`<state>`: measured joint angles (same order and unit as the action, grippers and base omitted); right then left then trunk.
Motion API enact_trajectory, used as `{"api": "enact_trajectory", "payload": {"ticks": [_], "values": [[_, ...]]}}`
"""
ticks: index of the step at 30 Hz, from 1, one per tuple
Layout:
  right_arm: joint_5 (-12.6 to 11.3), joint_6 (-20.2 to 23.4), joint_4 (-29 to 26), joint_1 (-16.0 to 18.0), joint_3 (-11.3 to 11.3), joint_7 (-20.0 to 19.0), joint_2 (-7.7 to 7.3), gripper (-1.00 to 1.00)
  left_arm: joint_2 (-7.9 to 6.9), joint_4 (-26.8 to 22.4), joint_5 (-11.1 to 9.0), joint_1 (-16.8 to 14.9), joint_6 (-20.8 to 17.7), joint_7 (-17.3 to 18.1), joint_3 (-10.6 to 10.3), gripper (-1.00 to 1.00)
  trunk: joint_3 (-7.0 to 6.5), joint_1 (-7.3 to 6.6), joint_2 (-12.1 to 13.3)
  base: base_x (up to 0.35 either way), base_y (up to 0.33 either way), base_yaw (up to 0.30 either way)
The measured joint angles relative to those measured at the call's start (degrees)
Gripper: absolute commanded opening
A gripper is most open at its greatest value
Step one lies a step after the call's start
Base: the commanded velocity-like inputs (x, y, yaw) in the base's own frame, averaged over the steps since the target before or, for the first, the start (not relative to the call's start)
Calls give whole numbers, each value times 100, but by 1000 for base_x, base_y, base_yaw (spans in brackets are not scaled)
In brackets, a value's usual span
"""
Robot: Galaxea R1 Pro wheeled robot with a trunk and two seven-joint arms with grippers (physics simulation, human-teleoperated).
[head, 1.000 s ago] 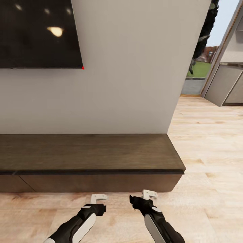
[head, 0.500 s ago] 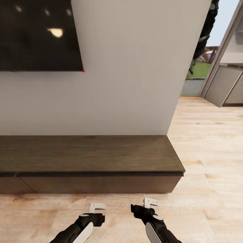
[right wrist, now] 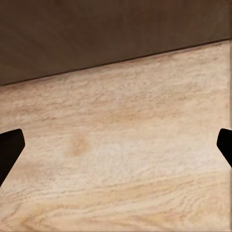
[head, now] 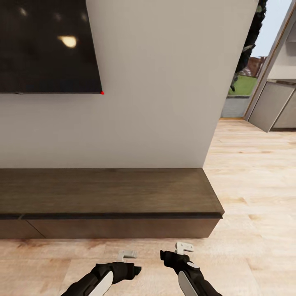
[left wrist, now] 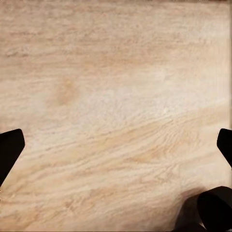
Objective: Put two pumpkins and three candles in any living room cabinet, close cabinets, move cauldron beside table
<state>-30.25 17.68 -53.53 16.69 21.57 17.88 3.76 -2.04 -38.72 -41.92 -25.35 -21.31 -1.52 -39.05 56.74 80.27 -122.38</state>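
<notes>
Cabinet (head: 111, 193), the long low dark wooden unit, runs across the middle of the head view against the white wall (head: 164, 102), its drawer fronts flush, so it appears shut; whether anything sits inside cannot be told, hence progress is unclear. A television (head: 47, 45) hangs at upper left, cut off by the frame edge. At the bottom, the left gripper (head: 127, 255) and right gripper (head: 183, 247) hover over the pale wood floor (head: 255, 197), both spread apart and empty.
</notes>
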Motion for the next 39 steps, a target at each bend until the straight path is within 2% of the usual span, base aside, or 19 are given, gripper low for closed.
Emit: {"api": "enact_trajectory", "payload": {"ticks": [5, 10, 17, 22, 39], "values": [[-11, -4, 22, -1, -9, 3, -3, 100, 0, -3, 7, 0, -428, -1, 15, 100, -90, -110, 201, 0, 0, 0], [-40, -4, 37, -1, -22, 13, 2, 100, 0, -10, 22, 0, -680, -3, 25, 100, -180, -220, 401, 0, 0, 0], [-264, 3, 72, -1, -35, 25, 4, 100, -1, -10, 20, -1, -741, -7, 32, 100, -305, -373, 682, -7, 0, -142], [-467, 5, 87, -1, -37, 27, 4, 100, -7, -14, 24, -2, -829, -7, 33, 100, -395, -481, 883, -210, 0, -263], [-681, -4, 365, -3, -49, 19, 5, 100, 0, -13, 21, -1, -863, -7, 33, 100, -700, -857, 1564, -30, 0, -276]]}}
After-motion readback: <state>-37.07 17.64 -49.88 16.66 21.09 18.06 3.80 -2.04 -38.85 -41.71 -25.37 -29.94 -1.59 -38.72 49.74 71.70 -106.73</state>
